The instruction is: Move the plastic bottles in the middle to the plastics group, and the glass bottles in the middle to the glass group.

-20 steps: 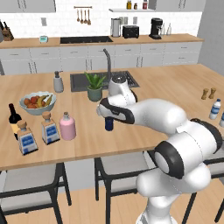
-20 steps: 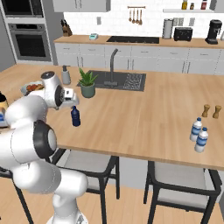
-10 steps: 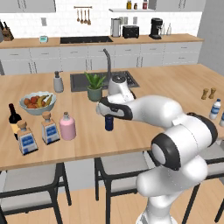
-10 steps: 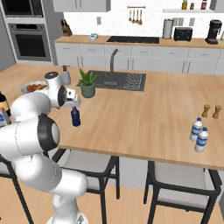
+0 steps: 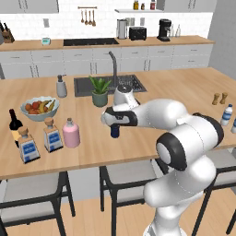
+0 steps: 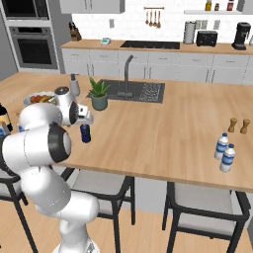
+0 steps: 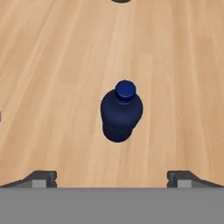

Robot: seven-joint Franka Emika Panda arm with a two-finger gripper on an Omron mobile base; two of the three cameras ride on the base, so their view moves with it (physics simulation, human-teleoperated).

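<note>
The small dark navy-blue plastic bottle (image 5: 115,132) (image 6: 86,134) stands upright on the wooden island counter (image 5: 184,92). My gripper (image 5: 115,125) (image 6: 85,124) hangs just above its cap, open, pointing down. In the hand view the bottle (image 7: 121,114) sits ahead of my spread fingertips (image 7: 42,177), untouched. The pale-pink glass bottle (image 5: 71,133) and a square clear blue-labelled bottle (image 5: 52,137) stand to the left. Further left are another square bottle (image 5: 27,147) and the dark wine bottle (image 5: 15,123). Two small whitish blue-capped bottles (image 6: 222,146) (image 5: 226,115) stand at the far right.
A fruit bowl (image 5: 38,107), a potted plant (image 5: 99,91) and a soap dispenser (image 5: 60,86) stand behind the bottles, beside the sink (image 5: 110,85). Brown salt and pepper shakers (image 6: 237,125) sit near the whitish bottles. Stools stand under the counter's near edge.
My arm's elbow has shifted slightly. The hand has stayed over the navy bottle with its jaws open. The bottles have not moved.
</note>
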